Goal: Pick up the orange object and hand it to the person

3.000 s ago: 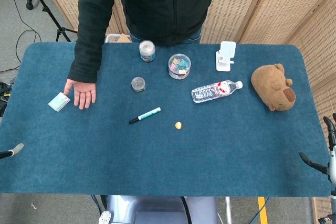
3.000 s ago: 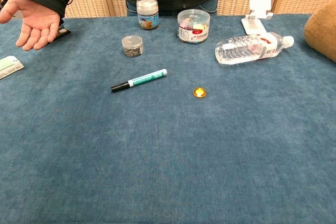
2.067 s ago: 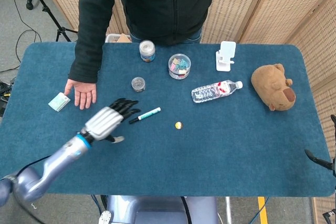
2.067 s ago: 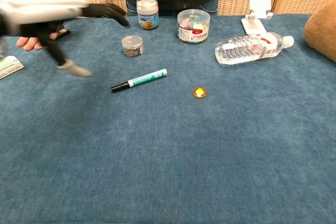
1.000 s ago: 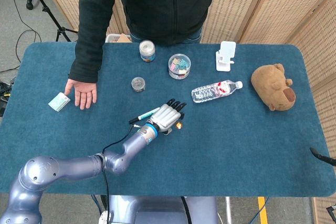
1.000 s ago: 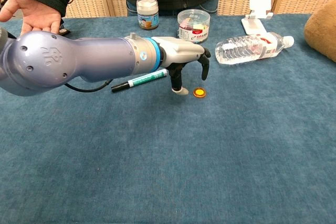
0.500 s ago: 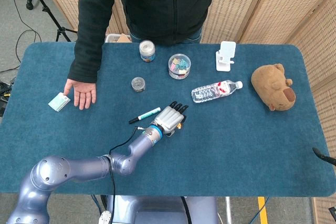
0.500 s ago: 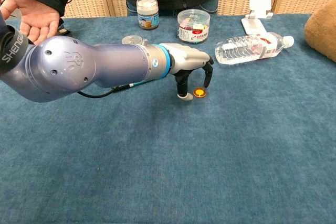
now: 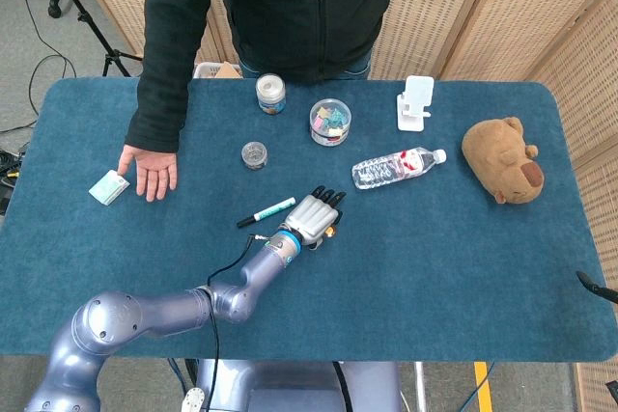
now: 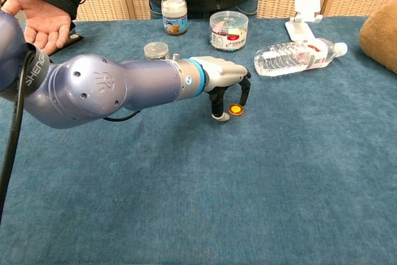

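Three seconds back the left arm (image 10: 105, 91) had been off at the table's edge; by this moment it had swung right across the blue table (image 9: 463, 277) and brought the left hand (image 10: 224, 85) down over the orange object (image 10: 235, 110), closing in a little more over the last half second. The person (image 9: 280, 7) stood at the far side, as before, with an open palm (image 9: 153, 173) resting near the table's left end, well apart from the work.

The hand was arched over the small disc, fingers curled downward, the thumb tip on the cloth just beside the disc on one side and a dark fingertip (image 10: 245, 94) coming down on the other. The disc looked bracketed but not yet lifted; whether either tip actually touched it I could not tell. From above, the hand covered most of it, with only a speck of orange showing at its edge.

To my eye the trick was to bring thumb and finger together low, at the disc's rim, since a thing that flat would likely skid if pressed from above. A slow squeeze, then a straight lift, seemed wise. The marker (image 9: 270, 210) lay just beside the wrist and might get nudged. Of the right hand (image 9: 599, 288) only a dark tip showed at the table's right edge, so I could not tell how its fingers lay.
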`<state>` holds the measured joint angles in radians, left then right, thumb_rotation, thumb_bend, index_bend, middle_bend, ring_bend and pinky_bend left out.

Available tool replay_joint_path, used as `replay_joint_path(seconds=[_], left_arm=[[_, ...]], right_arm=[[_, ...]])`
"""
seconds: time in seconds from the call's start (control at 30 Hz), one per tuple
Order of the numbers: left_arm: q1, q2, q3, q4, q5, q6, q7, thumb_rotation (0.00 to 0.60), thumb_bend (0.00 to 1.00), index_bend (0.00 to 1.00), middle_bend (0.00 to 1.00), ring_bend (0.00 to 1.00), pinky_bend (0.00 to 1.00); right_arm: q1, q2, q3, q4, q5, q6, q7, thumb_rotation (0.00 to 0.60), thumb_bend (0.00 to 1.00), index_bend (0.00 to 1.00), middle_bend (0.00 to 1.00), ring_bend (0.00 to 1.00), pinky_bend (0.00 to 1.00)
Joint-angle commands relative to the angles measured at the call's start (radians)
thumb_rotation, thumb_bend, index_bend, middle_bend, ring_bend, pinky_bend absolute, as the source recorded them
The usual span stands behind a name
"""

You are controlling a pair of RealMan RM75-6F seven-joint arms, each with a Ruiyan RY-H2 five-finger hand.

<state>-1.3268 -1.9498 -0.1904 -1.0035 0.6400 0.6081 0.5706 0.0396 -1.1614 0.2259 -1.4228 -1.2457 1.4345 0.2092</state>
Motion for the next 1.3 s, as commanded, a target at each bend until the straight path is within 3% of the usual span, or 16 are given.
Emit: replay_joint_path(seconds=[0.03,0.27,0.53,0.7,0.97,1.07,1.3], left_arm=[[0.001,-0.006,-0.001,0.004,0.006,0.004,-0.006,0.600,0.36,0.49,0.00,0.00,0.00],[0.018,-0.016,-0.003,-0.003,0.065,0.051,-0.026,0.600,0.39,0.70,0.00,0.00,0.00],[0.038,0.020,-0.015,-0.067,0.092,0.080,-0.033,0.600,0.40,0.71,0.00,0.00,0.00],[0.073,0.122,-0.027,-0.200,0.166,0.150,-0.050,0.600,0.40,0.72,0.00,0.00,0.00],[0.188,0.362,-0.023,-0.444,0.295,0.337,-0.063,0.600,0.40,0.72,0.00,0.00,0.00],[0.269,0.485,0.007,-0.512,0.365,0.425,-0.080,0.600,0.39,0.72,0.00,0.00,0.00],[0.426,0.674,0.059,-0.585,0.503,0.537,-0.228,0.600,0.39,0.73,0.00,0.00,0.00]], right_arm=[[0.000,0.000,0.000,0.000,-0.002,0.001,0.001,0.600,0.00,0.00,0.00,0.00,0.00],[-0.003,0.002,0.001,-0.002,-0.005,0.006,0.008,0.600,0.00,0.00,0.00,0.00,0.00],[-0.008,0.007,0.000,-0.009,-0.012,0.015,0.013,0.600,0.00,0.00,0.00,0.00,0.00],[-0.010,0.009,-0.001,-0.012,-0.015,0.019,0.017,0.600,0.00,0.00,0.00,0.00,0.00],[-0.011,0.012,-0.005,-0.021,-0.027,0.023,0.017,0.600,0.00,0.00,0.00,0.00,0.00],[-0.010,0.011,-0.008,-0.026,-0.035,0.027,0.010,0.600,0.00,0.00,0.00,0.00,0.00],[-0.005,0.008,-0.014,-0.035,-0.045,0.027,-0.009,0.600,0.00,0.00,0.00,0.00,0.00]])
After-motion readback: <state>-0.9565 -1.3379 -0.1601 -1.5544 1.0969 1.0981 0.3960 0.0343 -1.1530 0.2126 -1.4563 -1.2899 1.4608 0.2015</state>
